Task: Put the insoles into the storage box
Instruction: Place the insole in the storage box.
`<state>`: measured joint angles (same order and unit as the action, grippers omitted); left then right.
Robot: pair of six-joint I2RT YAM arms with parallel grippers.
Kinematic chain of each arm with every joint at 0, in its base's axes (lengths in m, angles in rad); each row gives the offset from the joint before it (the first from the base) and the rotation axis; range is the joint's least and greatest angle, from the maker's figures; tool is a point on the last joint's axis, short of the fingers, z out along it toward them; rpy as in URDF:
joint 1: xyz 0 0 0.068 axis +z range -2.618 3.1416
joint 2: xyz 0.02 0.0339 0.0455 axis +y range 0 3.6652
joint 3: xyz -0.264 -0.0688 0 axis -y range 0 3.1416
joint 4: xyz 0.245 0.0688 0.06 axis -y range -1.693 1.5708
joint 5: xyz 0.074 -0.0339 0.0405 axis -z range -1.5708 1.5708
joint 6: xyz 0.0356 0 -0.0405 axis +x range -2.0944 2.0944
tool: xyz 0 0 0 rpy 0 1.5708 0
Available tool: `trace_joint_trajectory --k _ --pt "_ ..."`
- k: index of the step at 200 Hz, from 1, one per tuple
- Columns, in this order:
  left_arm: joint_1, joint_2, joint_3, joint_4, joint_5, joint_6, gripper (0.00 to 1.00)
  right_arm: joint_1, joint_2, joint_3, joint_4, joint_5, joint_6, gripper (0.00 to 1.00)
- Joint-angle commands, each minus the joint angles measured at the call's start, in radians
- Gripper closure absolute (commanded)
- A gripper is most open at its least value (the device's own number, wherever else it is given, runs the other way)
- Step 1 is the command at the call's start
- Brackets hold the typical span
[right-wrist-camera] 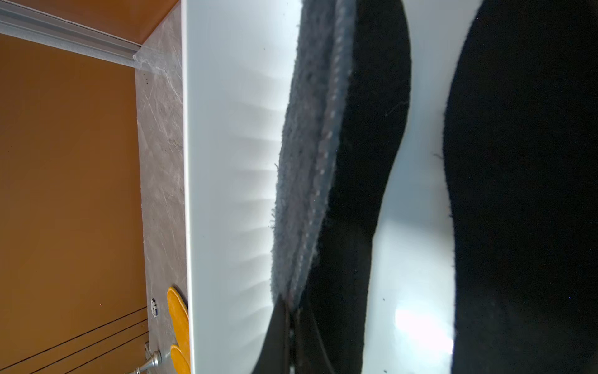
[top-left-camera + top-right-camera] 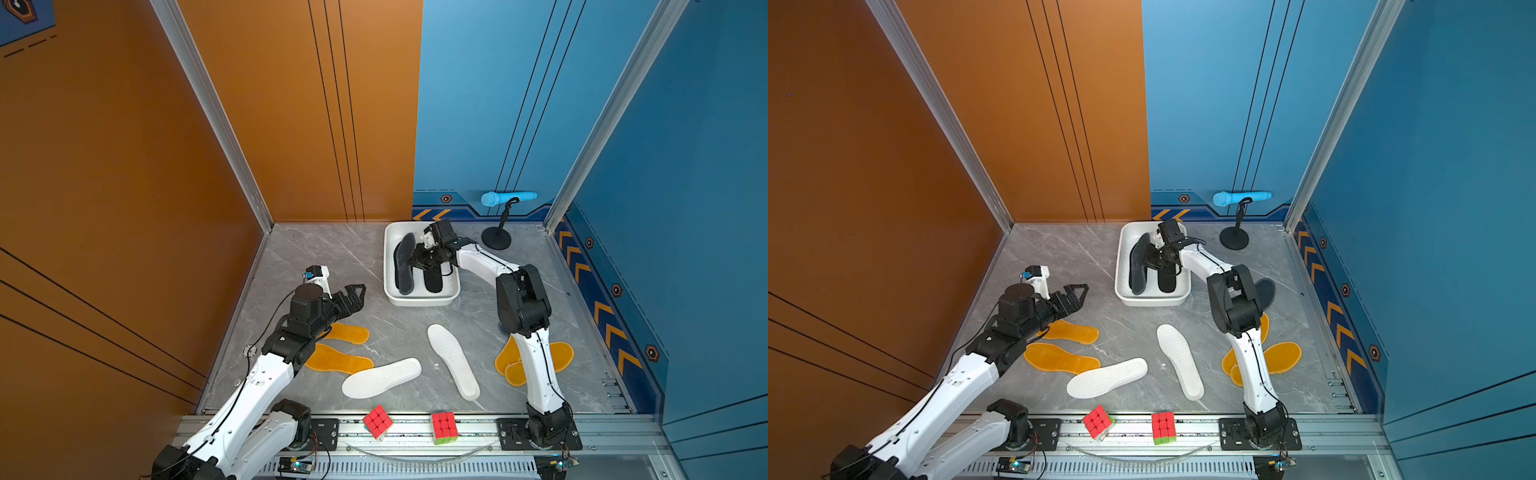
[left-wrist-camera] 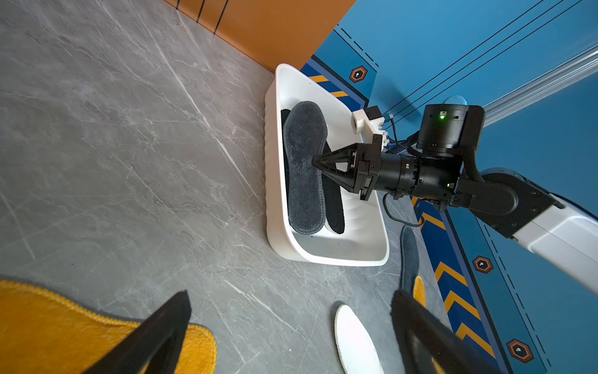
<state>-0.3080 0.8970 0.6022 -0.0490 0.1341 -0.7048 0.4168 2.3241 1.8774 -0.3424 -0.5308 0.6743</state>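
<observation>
Reading the tabletop (image 2: 316, 257) like a clock with 6 at the robot's edge: right up front, two puzzle cubes (image 2: 378, 420) sit on the metal rail (image 2: 478, 430), near each other but apart. Just past them one white insole (image 2: 381, 377) lies flat around 7 and the other white insole (image 2: 453, 360) around 5, pointing toward the middle, and the two don't touch. Out at 8 to 9 there's a left orange pair (image 2: 338, 359), with the left arm (image 2: 266, 374) crossing over their ends. At about 4 a right orange pair (image 2: 559, 355) overlaps, partly hidden behind the right arm (image 2: 536, 365). The left jaws hang over bare marble near 10, spread wide apart with nothing between them. Further back, a loose grey insole (image 2: 1266, 291) lies on the tabletop at roughly 2, peeking out behind the right elbow in a top view. Then at 12 you've got the white box (image 2: 419, 301). The right jaws are inside it, clamped on the long edge of a tilted grey insole (image 2: 405, 266), which stands up on its side rather than flat; the left wrist view shows the tips meeting on it. A black insole (image 2: 433, 282) lies flat on the box floor just beside it. Farthest back, at 1, a blue microphone (image 2: 509, 198) sits on a black stand (image 2: 496, 239), apart from the box.
</observation>
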Motion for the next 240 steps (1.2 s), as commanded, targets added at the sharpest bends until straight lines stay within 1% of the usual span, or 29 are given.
trace_joint_trajectory --k 1,113,191,211,240 --pt "0.009 0.000 -0.010 0.013 0.006 0.005 0.02 0.005 0.016 0.043 0.024 -0.038 0.015 1.00" --pt "0.016 -0.015 -0.019 0.003 0.009 0.005 0.02 -0.002 0.064 0.046 0.028 -0.038 0.016 1.00" --pt "0.023 -0.029 -0.021 -0.008 0.011 0.004 0.02 -0.013 0.075 0.045 -0.008 -0.025 -0.002 1.00" --pt "0.024 -0.028 -0.019 -0.008 0.012 0.002 0.02 -0.018 0.071 0.044 -0.016 -0.026 -0.005 0.93" --pt "0.025 -0.028 -0.019 -0.006 0.016 0.000 0.02 -0.019 0.059 0.043 -0.024 -0.026 -0.010 0.86"
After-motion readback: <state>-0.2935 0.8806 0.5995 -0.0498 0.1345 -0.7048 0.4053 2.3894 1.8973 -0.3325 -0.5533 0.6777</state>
